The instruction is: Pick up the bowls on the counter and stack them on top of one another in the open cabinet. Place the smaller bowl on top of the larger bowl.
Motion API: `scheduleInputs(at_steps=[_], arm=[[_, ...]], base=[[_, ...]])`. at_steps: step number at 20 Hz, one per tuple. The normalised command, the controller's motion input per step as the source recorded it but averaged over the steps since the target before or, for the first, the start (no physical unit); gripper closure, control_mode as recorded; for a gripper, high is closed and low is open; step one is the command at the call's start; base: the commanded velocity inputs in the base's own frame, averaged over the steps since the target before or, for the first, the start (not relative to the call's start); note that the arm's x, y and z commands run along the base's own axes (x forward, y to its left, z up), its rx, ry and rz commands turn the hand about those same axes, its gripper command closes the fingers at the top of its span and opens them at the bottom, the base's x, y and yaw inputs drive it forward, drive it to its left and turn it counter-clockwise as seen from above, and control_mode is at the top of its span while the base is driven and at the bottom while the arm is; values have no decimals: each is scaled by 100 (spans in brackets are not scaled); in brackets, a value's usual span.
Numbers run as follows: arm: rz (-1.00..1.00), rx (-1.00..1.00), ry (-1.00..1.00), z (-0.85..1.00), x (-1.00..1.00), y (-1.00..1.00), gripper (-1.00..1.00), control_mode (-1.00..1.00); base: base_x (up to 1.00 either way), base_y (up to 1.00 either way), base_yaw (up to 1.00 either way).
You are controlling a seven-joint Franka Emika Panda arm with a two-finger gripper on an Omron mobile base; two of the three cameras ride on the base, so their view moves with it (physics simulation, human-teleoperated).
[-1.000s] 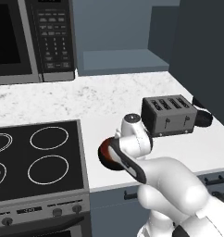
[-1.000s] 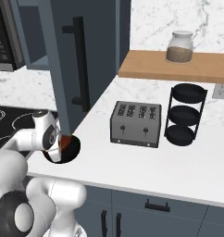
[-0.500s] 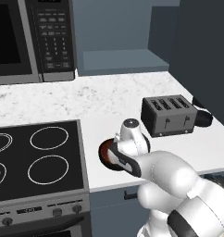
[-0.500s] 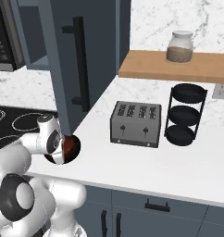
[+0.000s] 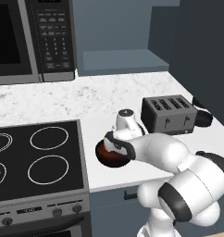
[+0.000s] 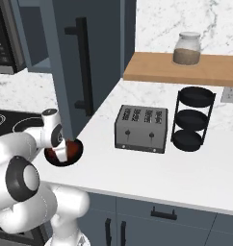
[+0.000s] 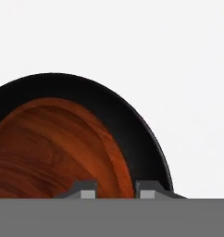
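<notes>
The smaller bowl (image 5: 107,155), reddish-brown with a dark rim, is at the counter's (image 5: 109,99) front edge just right of the stovetop, also seen as the bowl (image 6: 72,151). My gripper (image 5: 115,147) points down onto it. In the hand view the bowl (image 7: 53,148) fills the lower left, and the gripper (image 7: 114,190) is open over its right part, the fingertips apart. The bowl rests on the counter. The open cabinet (image 5: 123,60) shows a bare shelf niche. The larger bowl is out of view.
A black stovetop (image 5: 35,157) lies left of the bowl and a microwave (image 5: 33,39) hangs above it. A silver toaster (image 6: 140,129) and a black tiered rack (image 6: 191,120) stand to the right. The cabinet's tall dark door (image 6: 84,62) stands behind the bowl.
The arm's elbow has shifted a little over the counter edge. The bowl and the hand have shifted slightly.
</notes>
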Motion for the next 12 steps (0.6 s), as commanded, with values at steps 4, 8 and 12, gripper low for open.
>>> scheduleInputs(at_steps=[4,8,12], arm=[[0,0,-7,6,-37,0,-100,-100],[0,1,-6,6,-32,-4,-100,-100],[11,9,0,7,-39,-47,-100,-100]], base=[[0,0,0],[0,0,0],[0,0,0]])
